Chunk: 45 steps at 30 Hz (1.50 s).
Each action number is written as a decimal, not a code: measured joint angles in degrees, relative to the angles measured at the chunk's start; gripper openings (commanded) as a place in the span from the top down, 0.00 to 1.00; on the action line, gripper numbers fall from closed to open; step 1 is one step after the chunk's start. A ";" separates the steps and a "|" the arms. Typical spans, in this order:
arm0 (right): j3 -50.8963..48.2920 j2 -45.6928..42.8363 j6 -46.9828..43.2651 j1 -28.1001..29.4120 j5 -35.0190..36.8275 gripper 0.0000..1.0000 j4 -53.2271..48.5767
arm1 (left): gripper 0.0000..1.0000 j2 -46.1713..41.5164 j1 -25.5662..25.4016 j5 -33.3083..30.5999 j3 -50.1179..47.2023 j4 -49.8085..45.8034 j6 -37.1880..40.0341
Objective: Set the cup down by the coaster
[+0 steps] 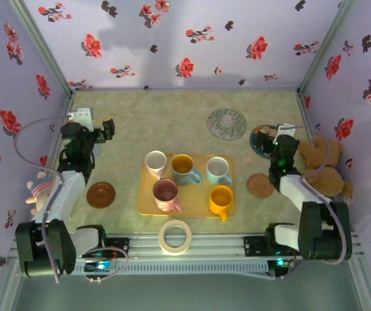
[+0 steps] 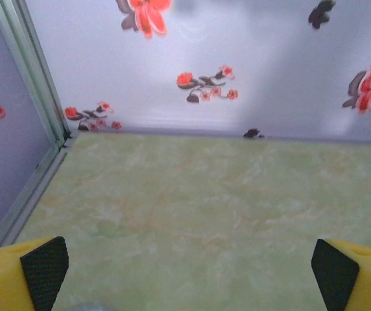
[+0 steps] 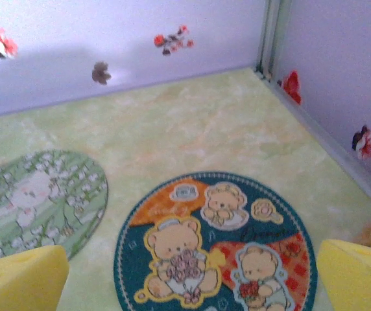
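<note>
Cups: five are counted, all upright on the yellow tray (image 1: pixel 195 197) at the middle of the desk (image 1: pixel 166 116). A white cup (image 1: pixel 155 162), a mustard cup (image 1: pixel 183 167) and a pale blue cup (image 1: pixel 218 170) make up the far row. A pink cup (image 1: pixel 166 193) and an orange cup (image 1: pixel 220 198) make up the near row. Which of them is the task's cup cannot be told.
Coasters: five are counted, all flat on the desk. A brown coaster (image 1: pixel 100 194) lies left of the tray and a cork coaster (image 1: pixel 260 184) just right of it. A clear round coaster lies by the left arm. A green floral coaster (image 1: pixel 227 123) lies beyond the tray's far right corner. A bear-print coaster (image 3: pixel 215 240) lies just beside the green one and is partly hidden under the right arm in the top view.
Other things: one tape roll (image 1: pixel 175 236) is seen near the tray's front edge. One teddy bear (image 1: pixel 318 170) sits at the right wall and one pastel plush toy (image 1: pixel 37 191) at the left wall.
Left end effector (image 2: pixel 189 275): the jaws are spread fully wide, and nothing is held between the pads (image 2: pixel 43 269). It is pointed at bare desk in the far left corner. The cups stand well apart from it, to its right and nearer the bases.
Right end effector (image 3: pixel 192 282): the jaws are spread fully wide and nothing is gripped. It is poised over the bear-print coaster. The cups stand apart from it, to its left and nearer; the pale blue cup is the closest.
</note>
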 measured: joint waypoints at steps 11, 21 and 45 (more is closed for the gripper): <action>14.82 -7.89 2.54 0.52 -7.13 0.01 -26.75 | 0.01 1.73 0.00 -0.76 19.74 -30.73 -6.69; 25.59 -7.19 3.06 2.29 -19.52 0.01 -42.75 | 0.01 10.43 0.00 -1.18 32.68 -52.76 -13.07; 29.42 -1.81 6.54 12.11 -30.69 0.00 -45.48 | 0.08 25.64 2.80 -2.25 35.12 -61.90 -18.97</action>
